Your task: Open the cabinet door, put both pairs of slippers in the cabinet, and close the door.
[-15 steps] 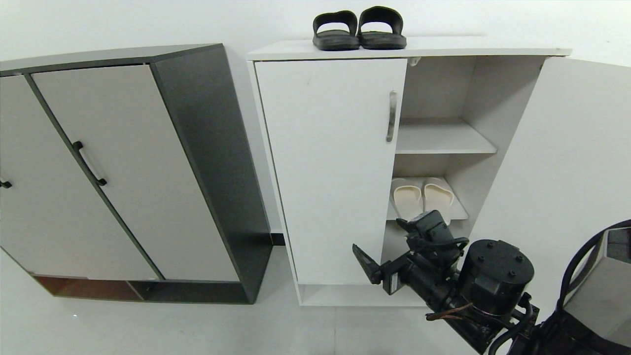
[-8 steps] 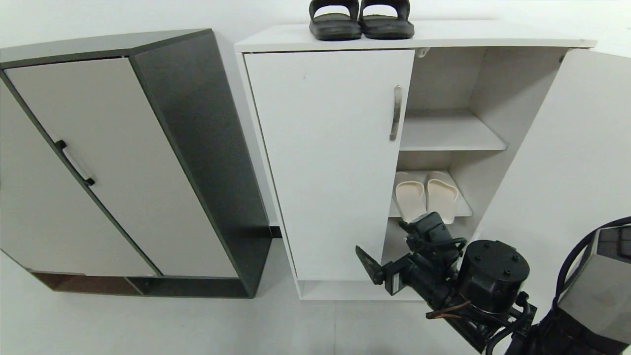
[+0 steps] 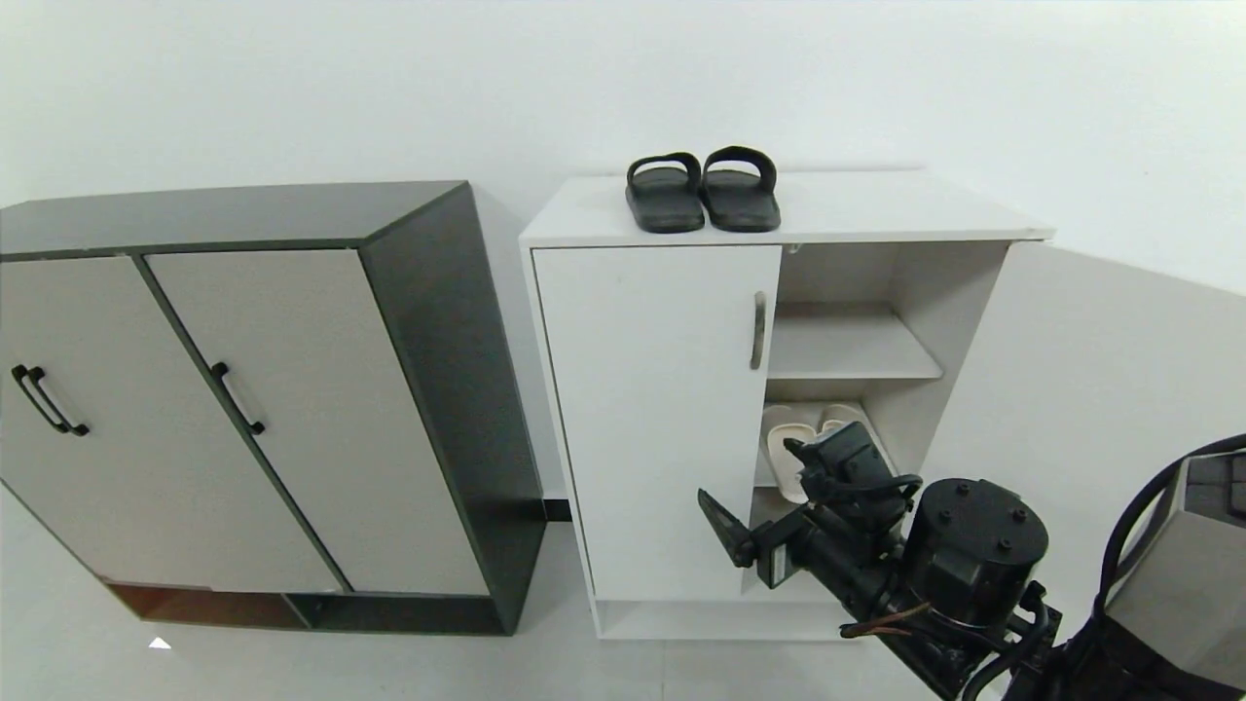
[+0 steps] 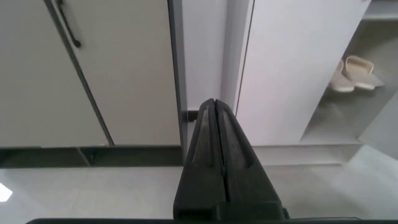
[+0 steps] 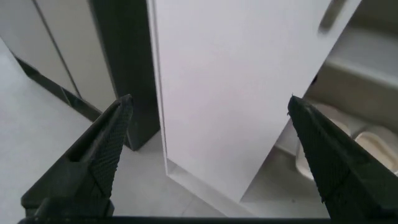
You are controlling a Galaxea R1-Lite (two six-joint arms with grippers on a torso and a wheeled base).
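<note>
Black slippers (image 3: pixel 703 190) sit atop the white cabinet (image 3: pixel 652 419), cream slippers (image 3: pixel 779 443) on a shelf inside. Before it, the right gripper (image 5: pixel 208 155) holds its fingers wide apart, the left gripper (image 4: pixel 214 155) pressed together.

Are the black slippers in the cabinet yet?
Out: the black slippers sit on top of the cabinet; the white pair lies inside.
</note>
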